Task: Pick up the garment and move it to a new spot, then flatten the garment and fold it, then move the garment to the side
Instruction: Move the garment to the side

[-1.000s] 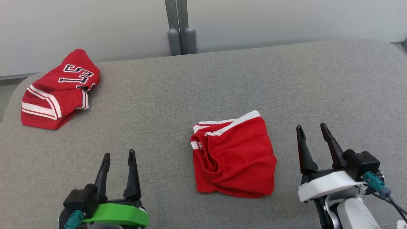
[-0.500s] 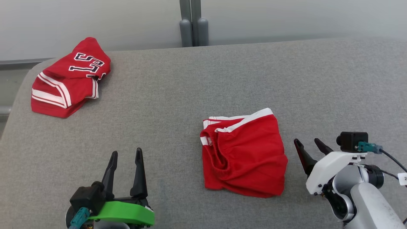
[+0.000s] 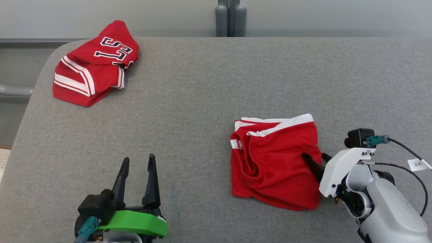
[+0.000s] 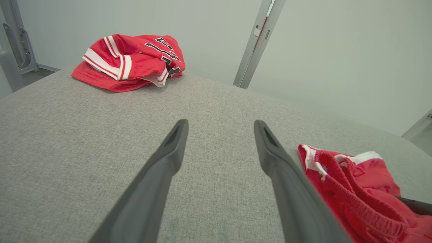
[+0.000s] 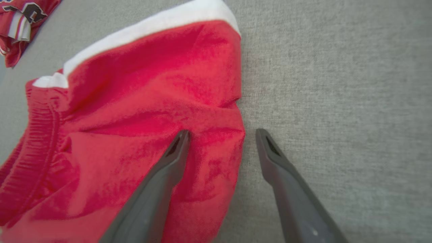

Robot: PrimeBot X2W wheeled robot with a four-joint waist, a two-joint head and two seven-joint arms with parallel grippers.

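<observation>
Straddling an edge of crumpled red, white-banded shorts (image 3: 270, 168), the right gripper (image 3: 315, 157) gapes; left gripper (image 3: 138, 157) too.

Shorts (image 3: 273, 165): bright red, broad white band along top edge, white trim beside gathered red waistband.
Jersey (image 3: 94, 64): red, white stripes split by thin red lines, black letters outlined white.
Table cover (image 3: 202, 101): mid-grey, fine woven fleck.
Left gripper (image 3: 139, 157): black fingers, lime-green mount (image 3: 135, 224), teal connector (image 3: 87, 227).
Right gripper (image 3: 314, 155): black fingers, white mount (image 3: 337, 172), pale grey forearm (image 3: 391, 209), teal plug (image 3: 374, 140), black cable, white tag (image 3: 417, 164).
Wall (image 3: 337, 17): pale grey-white.
Posts (image 3: 231, 18): darker grey.
</observation>
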